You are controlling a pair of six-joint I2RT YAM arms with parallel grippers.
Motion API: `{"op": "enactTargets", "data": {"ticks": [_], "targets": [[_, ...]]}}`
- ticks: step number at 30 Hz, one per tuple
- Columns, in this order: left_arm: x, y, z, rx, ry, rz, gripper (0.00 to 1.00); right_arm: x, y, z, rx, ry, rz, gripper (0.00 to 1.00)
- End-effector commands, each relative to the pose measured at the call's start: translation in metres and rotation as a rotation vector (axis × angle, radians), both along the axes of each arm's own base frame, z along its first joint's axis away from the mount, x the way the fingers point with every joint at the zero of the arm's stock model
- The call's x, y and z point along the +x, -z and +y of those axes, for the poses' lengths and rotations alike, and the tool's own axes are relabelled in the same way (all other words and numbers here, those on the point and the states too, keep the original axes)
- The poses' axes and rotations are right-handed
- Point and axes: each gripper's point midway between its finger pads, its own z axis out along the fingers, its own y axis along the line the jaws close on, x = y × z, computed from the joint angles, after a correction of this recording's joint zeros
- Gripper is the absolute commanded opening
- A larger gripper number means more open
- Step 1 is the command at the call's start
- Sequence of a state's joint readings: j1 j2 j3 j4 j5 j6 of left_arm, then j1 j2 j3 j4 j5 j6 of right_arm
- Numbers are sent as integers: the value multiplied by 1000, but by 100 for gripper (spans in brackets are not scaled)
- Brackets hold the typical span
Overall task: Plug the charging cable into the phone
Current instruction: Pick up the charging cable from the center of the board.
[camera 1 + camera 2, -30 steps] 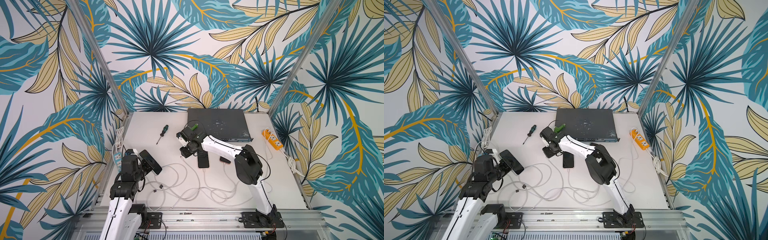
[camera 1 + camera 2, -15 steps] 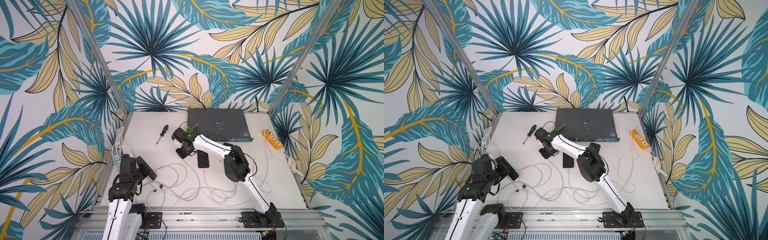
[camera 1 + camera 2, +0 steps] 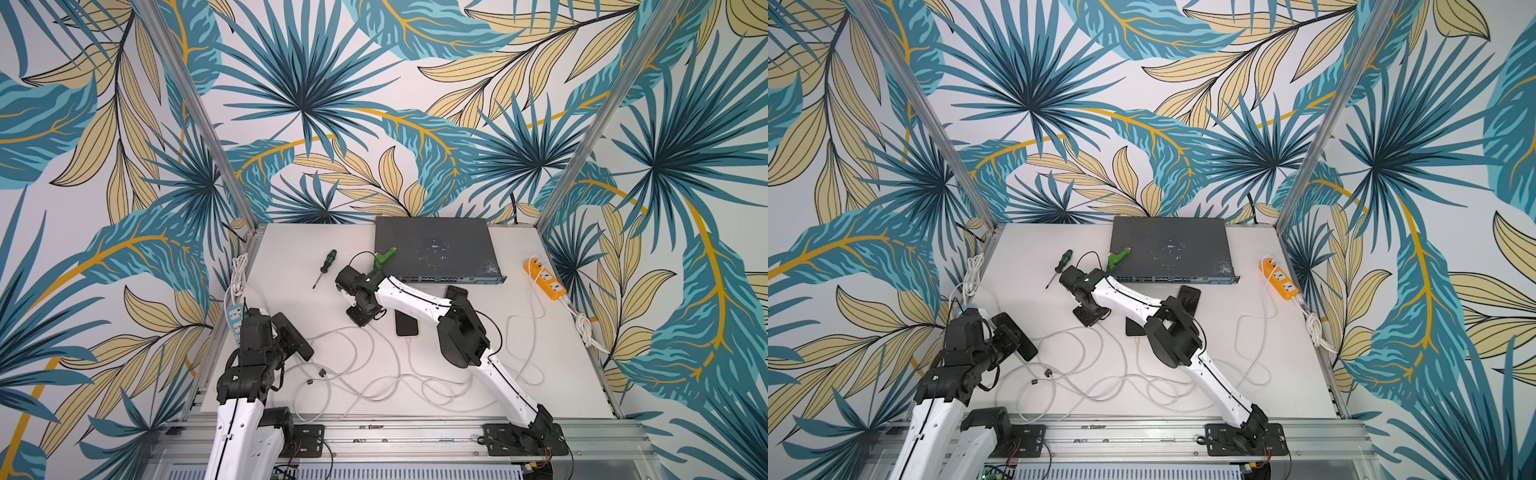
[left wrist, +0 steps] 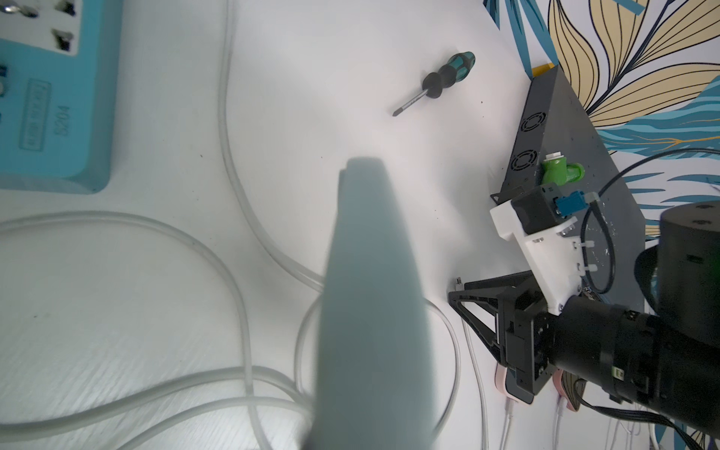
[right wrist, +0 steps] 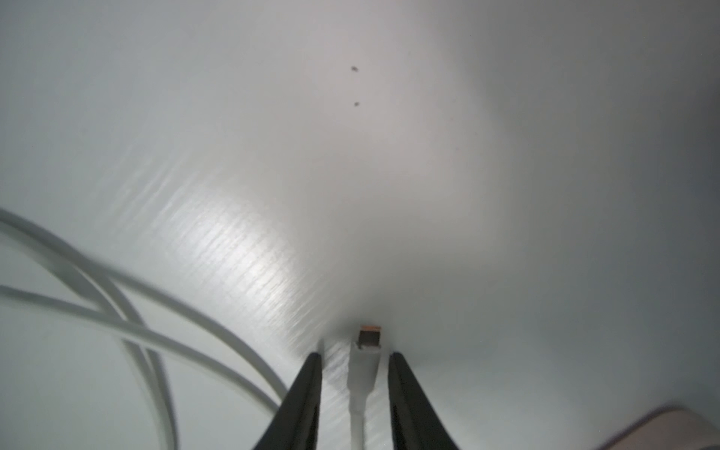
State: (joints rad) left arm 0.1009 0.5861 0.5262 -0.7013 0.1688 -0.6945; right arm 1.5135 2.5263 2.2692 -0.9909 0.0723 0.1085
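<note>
Looking down in both top views: holds a black phone (image 3: 296, 337) in the left gripper (image 3: 282, 340), squeezed tight on it, up over the left side of the white table (image 3: 286, 253). Reaches the right gripper (image 3: 360, 318) low to the table near the middle, well apart from that phone. Cannot tell from up here how wide it stands. Shows the white charging cable (image 3: 332, 331) lying in loose loops across the table.

Peeking through the left wrist view: fills the middle with a blurry grey slab, the black phone (image 4: 370, 311) held very close. Shows the cable's small plug (image 4: 459, 280) on the table, right at the tips of the right gripper (image 4: 457, 290).

Peering through the right wrist view: puts the plug (image 5: 366, 343) flat on the table between two black fingers (image 5: 307, 389). Leaves a little gap on each side. Stands spread a little, touching nothing, gripping nothing.
</note>
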Motion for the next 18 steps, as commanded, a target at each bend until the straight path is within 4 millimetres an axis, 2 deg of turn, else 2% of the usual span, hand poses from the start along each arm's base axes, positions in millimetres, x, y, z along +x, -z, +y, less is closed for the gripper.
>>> {"op": "enactTargets", "data": {"ticks": [1,9,18], "targets": [[7,-17,1,16,12,-67,0,-1,19,-14,-83,-14,-46,30],[8,-16,0,15,18,-69,0,-6,31,-20,-135,-34,-91,26],[9,-14,0,11,22,-65,0,-3,32,-24,-156,-7,-125,19]]}}
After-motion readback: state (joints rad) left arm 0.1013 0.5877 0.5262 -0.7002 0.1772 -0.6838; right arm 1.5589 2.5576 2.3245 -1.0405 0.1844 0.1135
